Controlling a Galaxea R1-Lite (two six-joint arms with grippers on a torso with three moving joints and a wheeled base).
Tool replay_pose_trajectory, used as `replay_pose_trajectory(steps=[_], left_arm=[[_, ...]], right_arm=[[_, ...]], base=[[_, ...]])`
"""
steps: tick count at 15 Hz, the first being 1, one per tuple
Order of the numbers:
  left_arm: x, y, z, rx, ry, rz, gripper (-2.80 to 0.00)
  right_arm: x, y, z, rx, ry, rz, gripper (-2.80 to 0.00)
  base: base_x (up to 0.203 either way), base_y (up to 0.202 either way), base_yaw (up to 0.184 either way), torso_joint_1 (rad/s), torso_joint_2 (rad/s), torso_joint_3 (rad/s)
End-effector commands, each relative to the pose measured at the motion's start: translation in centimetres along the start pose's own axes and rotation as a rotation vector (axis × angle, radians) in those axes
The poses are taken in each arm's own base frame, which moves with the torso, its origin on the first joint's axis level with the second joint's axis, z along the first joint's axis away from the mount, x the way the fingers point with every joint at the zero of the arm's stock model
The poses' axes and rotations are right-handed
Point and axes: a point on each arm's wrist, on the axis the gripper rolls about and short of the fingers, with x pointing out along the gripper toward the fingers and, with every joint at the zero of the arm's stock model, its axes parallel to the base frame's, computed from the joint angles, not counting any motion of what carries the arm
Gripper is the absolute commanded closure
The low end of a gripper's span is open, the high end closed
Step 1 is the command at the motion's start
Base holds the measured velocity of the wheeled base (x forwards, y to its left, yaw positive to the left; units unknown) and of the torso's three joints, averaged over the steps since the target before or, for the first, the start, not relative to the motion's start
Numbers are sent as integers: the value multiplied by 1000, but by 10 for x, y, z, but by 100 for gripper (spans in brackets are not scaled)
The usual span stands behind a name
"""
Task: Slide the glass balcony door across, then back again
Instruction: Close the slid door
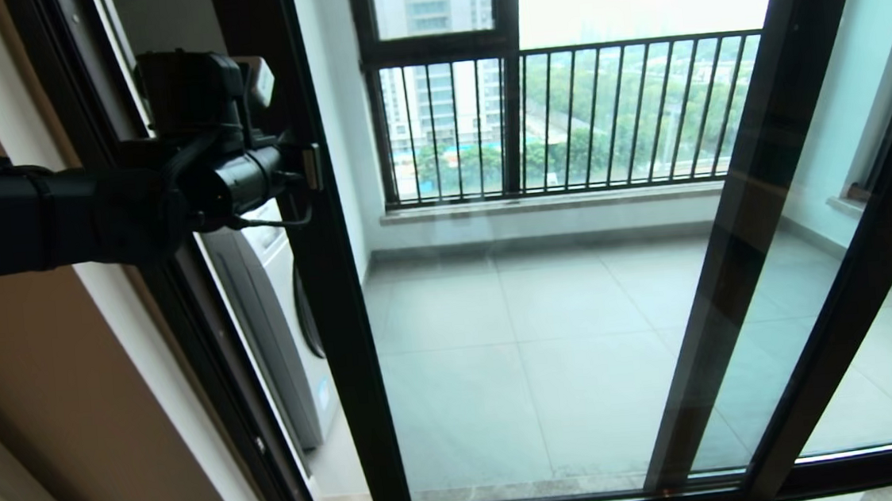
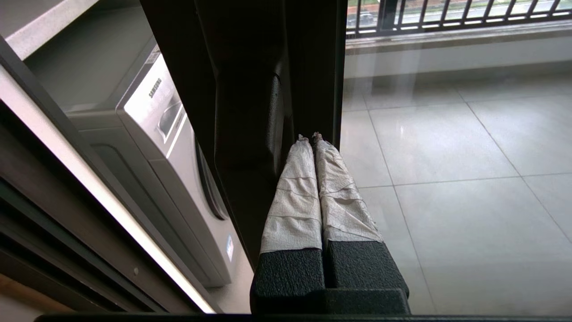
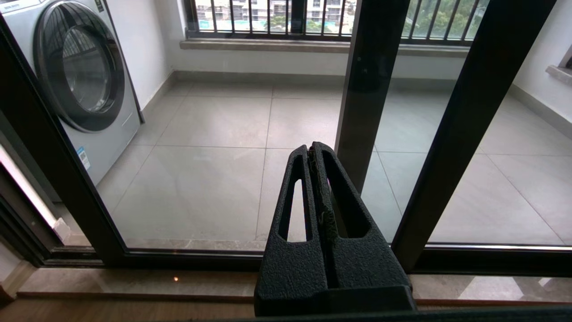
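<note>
The glass balcony door [image 1: 517, 340] fills the middle of the head view, and its black left upright [image 1: 341, 330] carries a small handle [image 1: 313, 167]. My left arm reaches in from the left at handle height. In the left wrist view my left gripper [image 2: 310, 137] is shut with nothing between its tape-wrapped fingers [image 2: 295, 197]. Its tips rest against the upright right beside the raised black handle [image 2: 250, 134]. My right gripper [image 3: 313, 147] is shut and empty, low in front of the door's glass [image 3: 214, 179], and it is out of the head view.
A gap stands between the door's left upright and the wall jamb [image 1: 181, 319]. A white washing machine [image 1: 276, 319] sits just beyond it on the balcony. A second black-framed upright [image 1: 738, 219] shows behind the glass. A black-railed window [image 1: 563, 122] closes the balcony's far side.
</note>
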Motion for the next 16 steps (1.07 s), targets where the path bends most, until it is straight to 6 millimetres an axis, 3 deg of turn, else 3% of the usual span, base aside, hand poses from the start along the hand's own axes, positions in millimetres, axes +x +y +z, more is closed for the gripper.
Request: replay_pose_trajectory(steps=[1,3,16], left_arm=[[-2,11,-1,-13,-68,24,0],[0,23,-9,-12,-71,57,0],[-3,79,-10,-18,-62,171,0]], right_arm=[[1,0,-3,0,13,1,0],[1,0,-3,0,13,1,0],[1,0,-3,0,13,1,0]], base=[[0,0,0,0,0,0],[0,0,0,0,0,0],[0,0,0,0,0,0]])
